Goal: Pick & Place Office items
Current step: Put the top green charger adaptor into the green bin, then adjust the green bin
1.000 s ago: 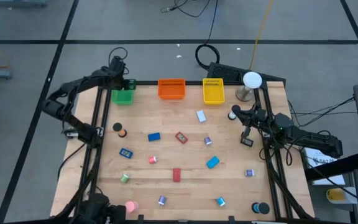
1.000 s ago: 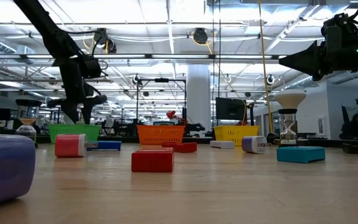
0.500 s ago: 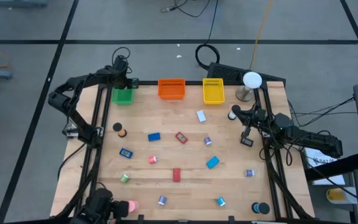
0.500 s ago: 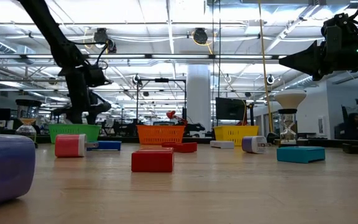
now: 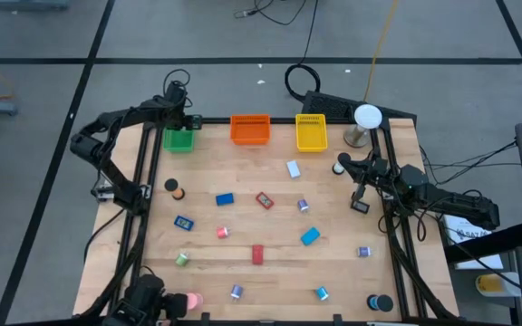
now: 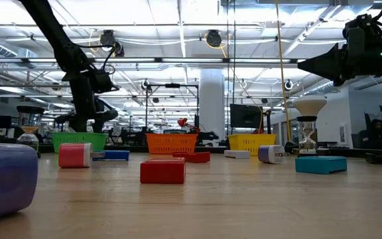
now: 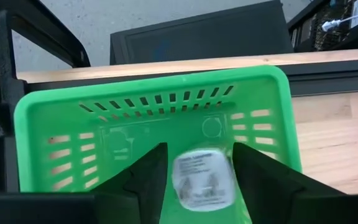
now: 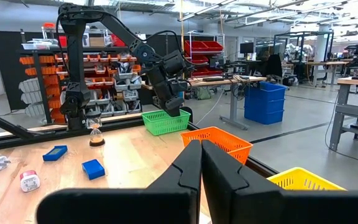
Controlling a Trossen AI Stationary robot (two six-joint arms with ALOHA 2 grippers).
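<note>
My left gripper (image 5: 181, 122) hangs over the green tray (image 5: 178, 139) at the table's far left corner, its fingers open and pointing down into the tray (image 7: 148, 87). A small white piece (image 7: 202, 177), blurred, shows between the fingertips above the tray floor, with green showing beside it. Several office items lie loose on the wooden table, among them a blue block (image 5: 225, 199), a red block (image 5: 257, 254) and a light-blue piece (image 5: 310, 236). My right gripper (image 5: 343, 166) waits shut at the right edge, holding nothing (image 8: 201, 155).
An orange tray (image 5: 250, 129) and a yellow tray (image 5: 311, 133) stand beside the green one along the far edge. A white ball on a stand (image 5: 366, 118) is at the far right corner. Dark frame rails run along both table sides.
My left gripper has moved a little toward the far edge and down, closer over the green tray, and has then kept still. The right arm has not moved.
</note>
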